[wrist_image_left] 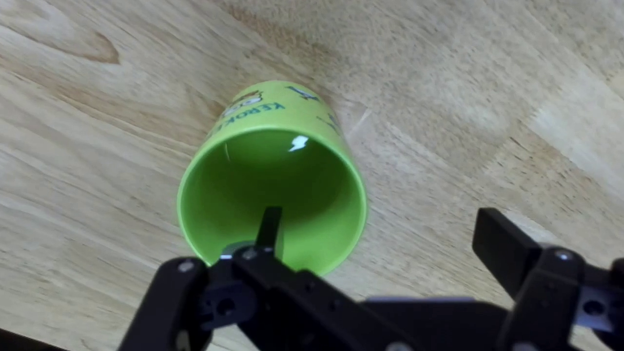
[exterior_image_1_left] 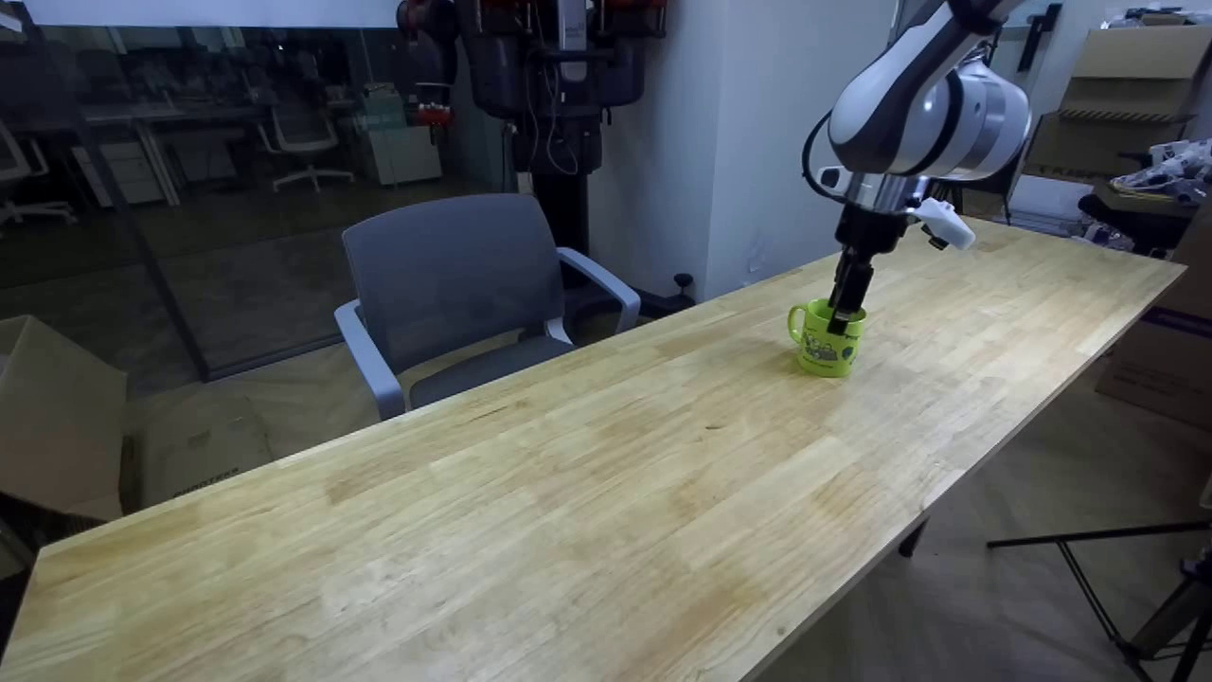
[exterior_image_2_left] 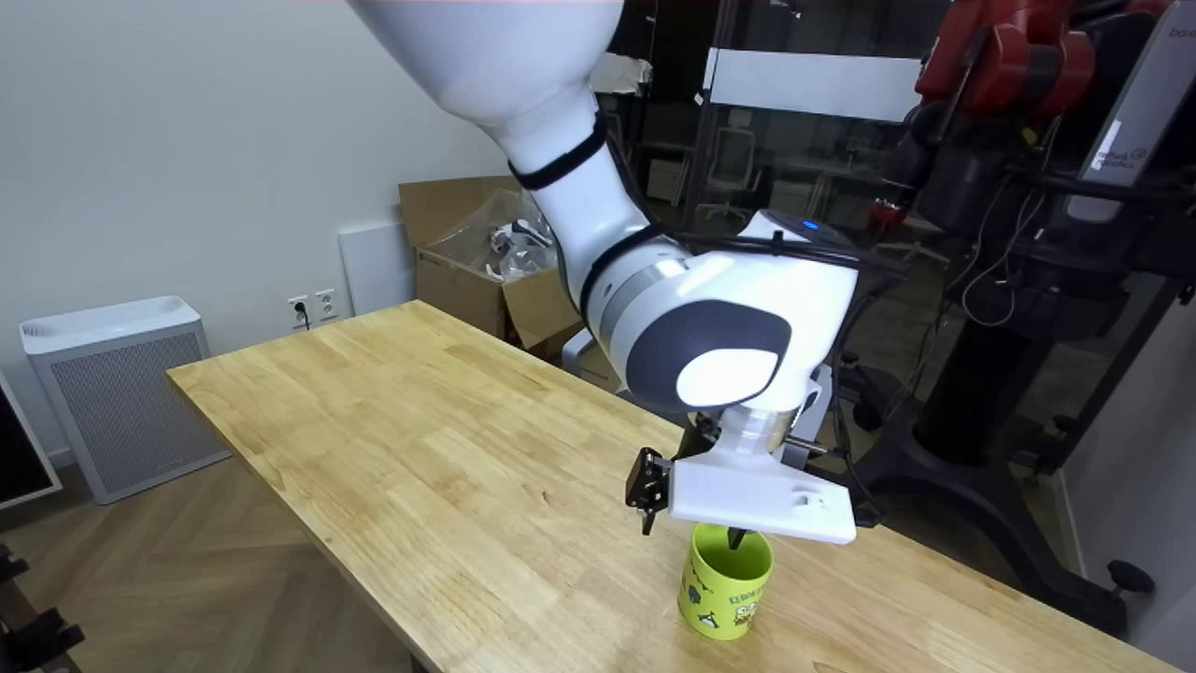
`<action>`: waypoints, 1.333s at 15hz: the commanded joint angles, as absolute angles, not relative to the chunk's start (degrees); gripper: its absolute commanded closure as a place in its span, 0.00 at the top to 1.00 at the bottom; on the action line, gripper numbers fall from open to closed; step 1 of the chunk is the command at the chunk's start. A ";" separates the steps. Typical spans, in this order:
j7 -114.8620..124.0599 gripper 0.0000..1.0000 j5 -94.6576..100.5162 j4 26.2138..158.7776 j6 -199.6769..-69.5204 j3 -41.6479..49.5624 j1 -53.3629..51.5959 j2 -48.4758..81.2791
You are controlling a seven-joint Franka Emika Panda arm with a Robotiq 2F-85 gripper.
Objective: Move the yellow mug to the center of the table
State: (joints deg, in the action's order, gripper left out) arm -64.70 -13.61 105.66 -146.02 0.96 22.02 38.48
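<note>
The yellow-green mug (exterior_image_1_left: 826, 352) stands upright on the pale wood table (exterior_image_1_left: 568, 493), near the back edge in this exterior view. It also shows in an exterior view (exterior_image_2_left: 724, 603) near the lower edge of the picture. In the wrist view the mug (wrist_image_left: 273, 117) is left of the middle with its opening toward the camera. My gripper (wrist_image_left: 379, 214) is open. One finger is over or in the mug's opening, and the other finger is outside the mug to the right. The gripper also shows in both exterior views (exterior_image_1_left: 841, 322) (exterior_image_2_left: 691, 535). The mug's handle shows only in an exterior view.
A grey office chair (exterior_image_1_left: 454, 284) stands against the table's long side. A dark and red robot (exterior_image_2_left: 1009, 168) stands behind it. An open cardboard box (exterior_image_2_left: 467, 290) and a white air purifier (exterior_image_2_left: 131, 393) stand off the table. A tripod (exterior_image_1_left: 1089, 568) stands on the floor.
</note>
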 commanded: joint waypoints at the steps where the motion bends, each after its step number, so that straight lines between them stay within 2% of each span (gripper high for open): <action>1: -63.43 1.00 -12.29 100.72 -142.59 -0.34 23.20 42.03; 3: -63.23 1.00 -12.26 99.35 -141.61 -0.45 23.28 43.33; 4: -63.18 0.75 -12.31 98.85 -141.45 -0.49 23.31 43.82; 6: -63.12 0.67 -12.32 98.13 -141.48 -0.49 23.33 44.53; 15: -63.16 0.03 -12.22 97.01 -141.89 -0.65 23.75 45.20; 17: -63.00 0.00 -11.98 97.35 -141.93 -0.51 23.68 44.73; 20: -61.90 0.03 -11.00 98.93 -142.05 -0.19 22.50 42.94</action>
State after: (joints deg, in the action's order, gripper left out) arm -64.62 -12.72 98.52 -143.07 0.15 23.10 44.69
